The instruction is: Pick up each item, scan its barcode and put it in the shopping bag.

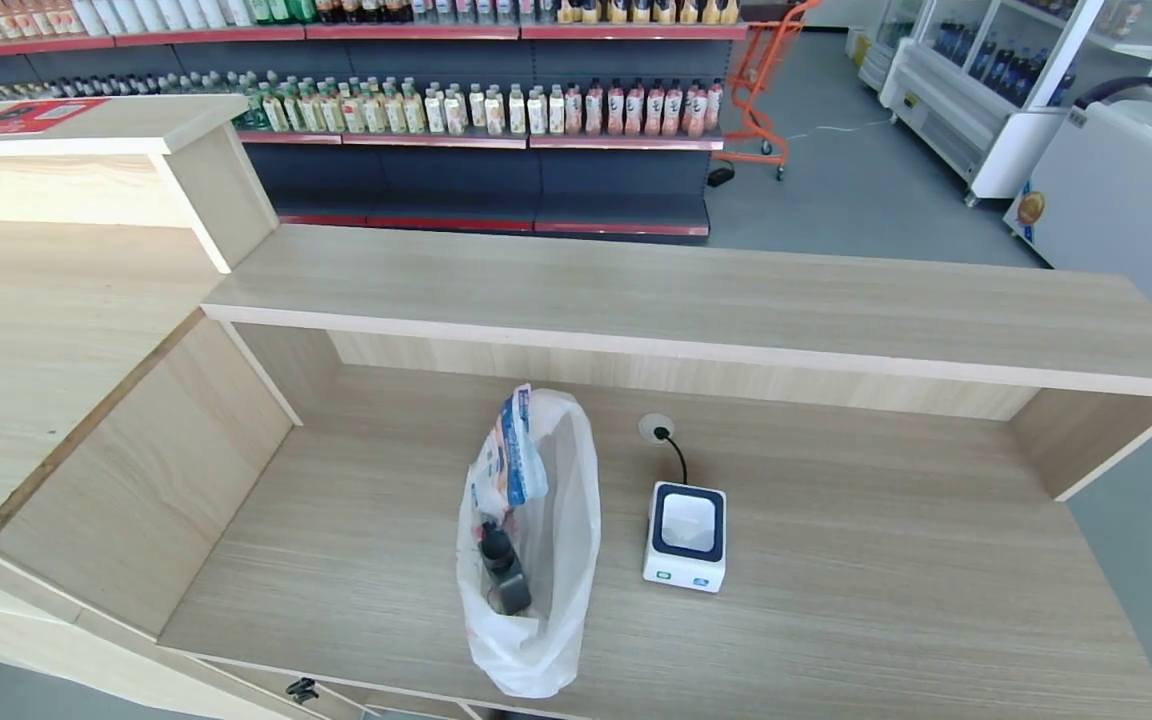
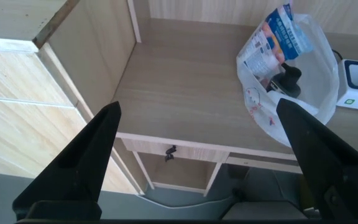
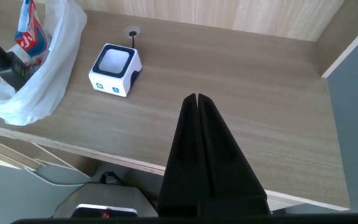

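A white plastic shopping bag [image 1: 546, 560] lies open on the lower wooden counter [image 1: 836, 600]. Inside it are a black bottle-shaped item [image 1: 502, 570] and a blue, white and orange packet [image 1: 518, 450] that sticks up out of the mouth. The white barcode scanner [image 1: 686, 535] stands just right of the bag, its cable running to a grommet behind it. My left gripper [image 2: 197, 118] hangs open above the counter's front left corner, with the bag [image 2: 316, 81] beyond its fingers. My right gripper [image 3: 196, 99] is shut on nothing, over the counter's front edge right of the scanner [image 3: 115, 70].
A raised wooden ledge [image 1: 696, 300] runs along the back of the counter, with side walls at left and right. Shelves of bottles [image 1: 496, 105], an orange cart [image 1: 766, 80] and white freezers [image 1: 1116, 170] stand across the aisle.
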Available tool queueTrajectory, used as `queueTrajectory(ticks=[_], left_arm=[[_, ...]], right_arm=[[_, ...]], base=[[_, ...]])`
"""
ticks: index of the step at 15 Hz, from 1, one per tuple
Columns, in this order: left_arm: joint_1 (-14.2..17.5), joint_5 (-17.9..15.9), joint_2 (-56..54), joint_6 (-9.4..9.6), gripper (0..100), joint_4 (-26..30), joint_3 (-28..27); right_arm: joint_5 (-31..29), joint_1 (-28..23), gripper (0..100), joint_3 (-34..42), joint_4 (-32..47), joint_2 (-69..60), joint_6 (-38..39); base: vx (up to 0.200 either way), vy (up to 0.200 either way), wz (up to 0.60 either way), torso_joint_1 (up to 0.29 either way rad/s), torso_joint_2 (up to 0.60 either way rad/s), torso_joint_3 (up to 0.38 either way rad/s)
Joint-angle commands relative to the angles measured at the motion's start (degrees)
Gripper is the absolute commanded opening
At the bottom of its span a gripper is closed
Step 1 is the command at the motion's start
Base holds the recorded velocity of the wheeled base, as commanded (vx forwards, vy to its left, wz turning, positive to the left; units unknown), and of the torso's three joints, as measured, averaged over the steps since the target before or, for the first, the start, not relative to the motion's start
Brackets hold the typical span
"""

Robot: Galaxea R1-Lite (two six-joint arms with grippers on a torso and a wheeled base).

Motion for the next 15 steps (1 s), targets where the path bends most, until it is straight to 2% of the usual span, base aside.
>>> queueTrajectory(ticks=[1,15], left_arm=[[0.05,0.02,-0.02,0.01,100,-0.02,0.00],[0.05,0.02,-0.02,-0.08,100,-0.02,0.00]], right_arm=[[0.02,0.07,0,0.00,-0.03,0.22,-0.06],[0.02,0.07,0,0.00,0.06,0.22,0.11]], base=[[0.000,0.000,0.00,0.000,0.00,0.000],[0.000,0.000,0.00,0.000,0.00,0.000]])
